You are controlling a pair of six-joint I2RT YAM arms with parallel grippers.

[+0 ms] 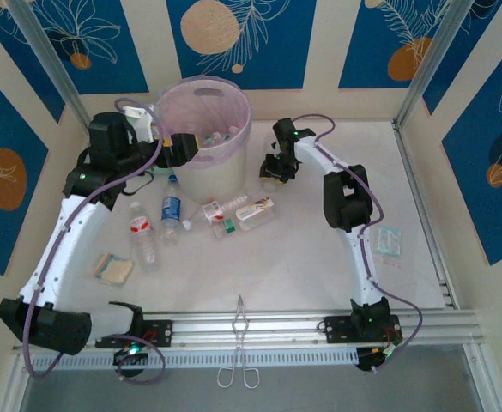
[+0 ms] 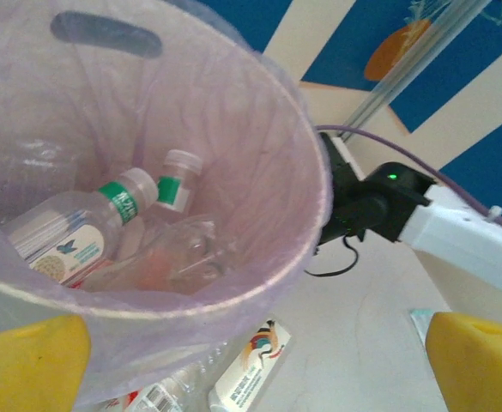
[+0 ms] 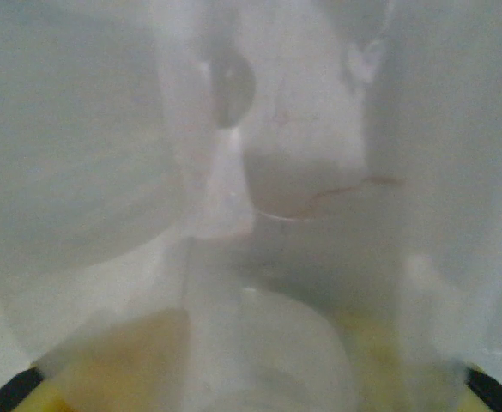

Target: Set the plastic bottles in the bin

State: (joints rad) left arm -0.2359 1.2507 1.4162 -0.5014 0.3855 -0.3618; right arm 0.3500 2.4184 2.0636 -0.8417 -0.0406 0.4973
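Hovering at the near-left rim of the bin [image 1: 218,176], the left end effector [image 1: 180,148] is spread wide and empty, its yellow fingertips [image 2: 27,360] at both lower corners of the wrist view, which looks down into the pinkish-lilac liner. Inside the bin lie a white-capped bottle [image 2: 79,236] with a green neck band, a white-capped bottle [image 2: 178,178] with a green label, and a crumpled clear bottle [image 2: 178,257]. The right end effector [image 1: 275,172] points down at the counter [image 1: 319,275] just right of the bin. Its wrist view is a blur of a clear plastic bottle [image 3: 259,215] pressed up close, with yellow showing through low down; cannot tell whether the fingers are pinching it or just around it. Still out on the counter in front of the bin are a blue-labelled bottle [image 1: 172,210], a red-labelled bottle [image 1: 142,233] beside it, and three more lying on their sides, one with a green label, one red-and-white [image 1: 255,211] and one with a white-and-orange label. A sponge block [image 1: 113,268] sits near-left, metal tongs [image 1: 239,343] lie across the near rail, and a mint-green case [image 1: 390,243] sits far right.
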